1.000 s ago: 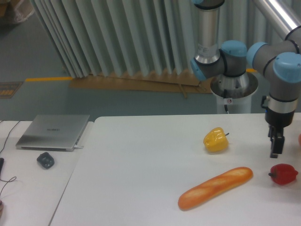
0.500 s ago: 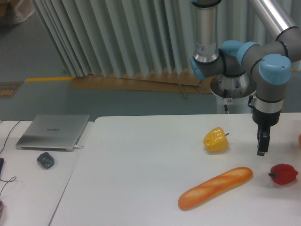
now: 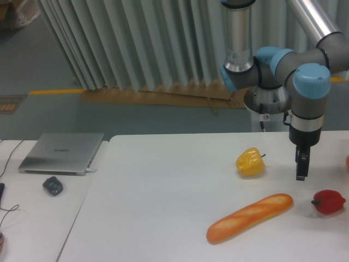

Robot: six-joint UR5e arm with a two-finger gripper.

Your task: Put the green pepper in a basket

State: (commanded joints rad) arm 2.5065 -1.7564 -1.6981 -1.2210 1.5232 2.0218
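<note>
The green pepper and the basket are both out of view. My gripper hangs fingers-down well above the white table, at the right. It sits to the right of a yellow pepper and up-left of a red pepper. The fingers show as one narrow dark strip seen edge-on, so I cannot make out any gap. Nothing is visibly held.
A long baguette lies diagonally in front of the yellow pepper. A sliver of something red shows at the right edge. On the lower left table lie a closed laptop and a dark mouse.
The gripper has moved left, from above the red pepper toward the yellow pepper, and its wrist has turned so the fingers look narrower. The objects on the table have not moved.
</note>
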